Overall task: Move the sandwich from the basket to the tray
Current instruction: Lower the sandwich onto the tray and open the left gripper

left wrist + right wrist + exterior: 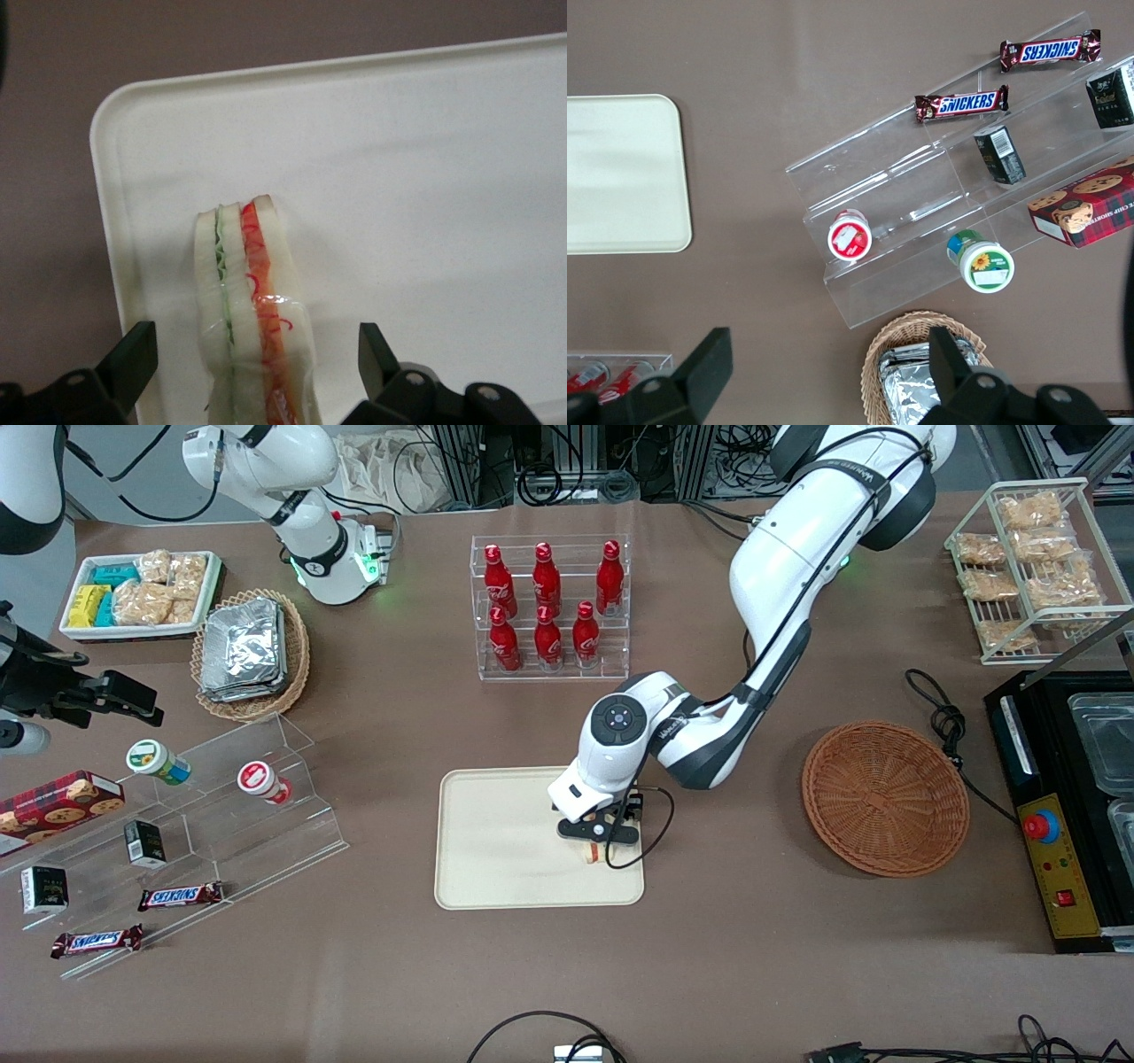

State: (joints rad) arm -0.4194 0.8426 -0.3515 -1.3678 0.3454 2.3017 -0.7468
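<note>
A: Item one, the gripper (595, 849). What is it doing?

B: It is hanging low over the tray (496, 868), at the tray's edge toward the working arm's end of the table. Its fingers (133, 359) are standing wide, one on each side of the sandwich (252, 310), with a gap showing on both sides. It is gripping nothing.

A: Item two, the sandwich?

B: It is resting on the tray, standing on edge, red-orange and green filling facing up toward the wrist camera, clear wrap shining. It is sitting near the tray's rounded corner, inside the rim.

A: So which step is being logged?

B: The release, I judge. The sandwich is sitting on the tray and the jaws are parted around it. The next move is calling for a straight lift clear of the tray, without brushing the wedge, which looks tall and narrow and could tip.

A: Item three, the arm?

B: It is reaching in from the working arm's end, elbow bent above the table, forearm sloping down toward the tray, wrist pointing the fingers downward.

A: Item four, outward from the tray?

B: The basket (884, 797) is lying well apart from the tray toward the working arm's end, showing nothing inside. A rack of red bottles (549, 607) is standing farther from the front camera than the tray.
</note>
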